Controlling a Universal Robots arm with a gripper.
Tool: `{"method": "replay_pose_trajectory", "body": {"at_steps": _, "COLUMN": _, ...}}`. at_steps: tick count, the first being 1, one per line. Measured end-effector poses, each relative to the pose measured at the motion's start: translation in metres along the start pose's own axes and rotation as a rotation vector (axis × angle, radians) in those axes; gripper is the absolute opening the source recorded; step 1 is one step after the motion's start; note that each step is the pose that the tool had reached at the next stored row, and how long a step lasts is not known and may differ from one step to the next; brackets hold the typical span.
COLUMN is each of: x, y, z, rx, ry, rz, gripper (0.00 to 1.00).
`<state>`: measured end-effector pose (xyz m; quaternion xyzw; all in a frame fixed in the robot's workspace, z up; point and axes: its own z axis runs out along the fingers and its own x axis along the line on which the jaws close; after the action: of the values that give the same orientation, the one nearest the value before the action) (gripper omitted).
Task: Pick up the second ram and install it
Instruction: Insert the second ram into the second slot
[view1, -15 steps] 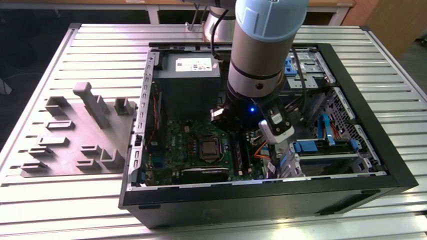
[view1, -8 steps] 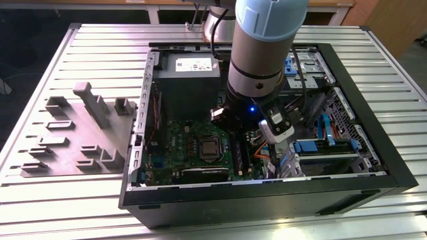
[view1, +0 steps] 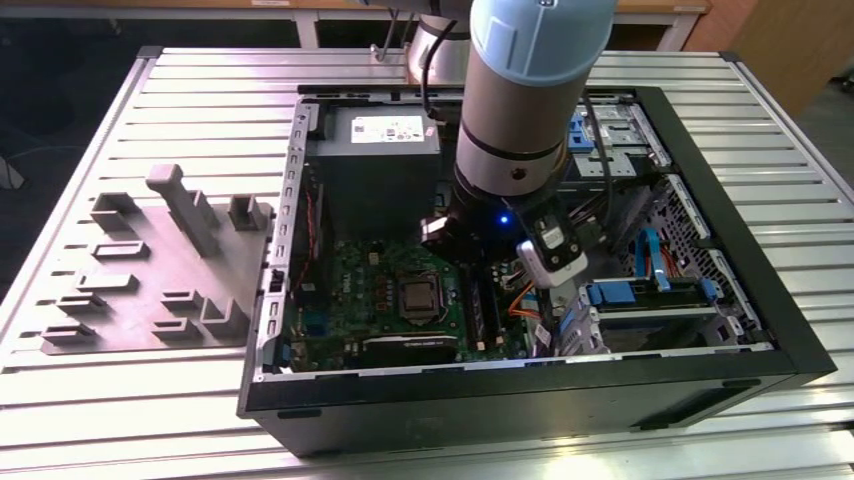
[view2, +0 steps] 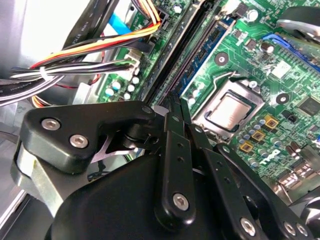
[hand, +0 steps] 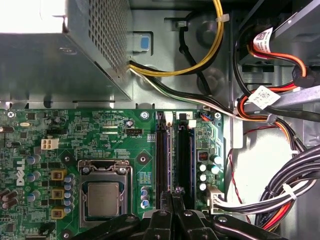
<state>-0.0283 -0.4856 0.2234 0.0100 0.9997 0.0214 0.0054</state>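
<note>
**Exterior view.** The arm (view1: 534, 100) is lowered into the open computer case (view1: 534, 385), which is made of black sheet metal. The gripper (view1: 483, 265) is held over the green motherboard (view1: 360, 290), at about three o'clock from the processor (view1: 419, 297). A grey moulded fixture plate (view1: 147, 260) with raised blocks lies at nine o'clock from the case. The ribbed metal table (view1: 80, 400) is seen all around.

**First wrist view.** The black gripper tips (hand: 175, 192) are drawn together directly above the long black memory sockets (hand: 161, 160), beside the square metal-capped processor (hand: 102, 197). Bundled cables (hand: 280, 195) are routed close to the sockets on the far side from the processor.

**Second wrist view.** The fingers (view2: 172, 145) are matte black links with bright rivets. They are closed to a narrow point (view2: 174, 102) in line with the sockets (view2: 200, 45). The memory stick cannot be told apart from the sockets. It is judged to stand edge-on at the sockets under the tips, and whether it is pinched cannot be told.

**Seating.** The thin board should be kept upright and parallel to its socket. Pressure should be applied straight down and evenly, so that both end clips latch. The cables (view2: 75, 70) should be kept clear.
</note>
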Motion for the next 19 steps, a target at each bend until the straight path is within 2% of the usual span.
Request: {"method": "replay_pose_trajectory", "body": {"at_steps": 19, "x": 0.0001, "y": -0.0002, "z": 0.0043, "rx": -0.0026, "ry": 0.0001, "rz": 0.000, "gripper": 0.11}}
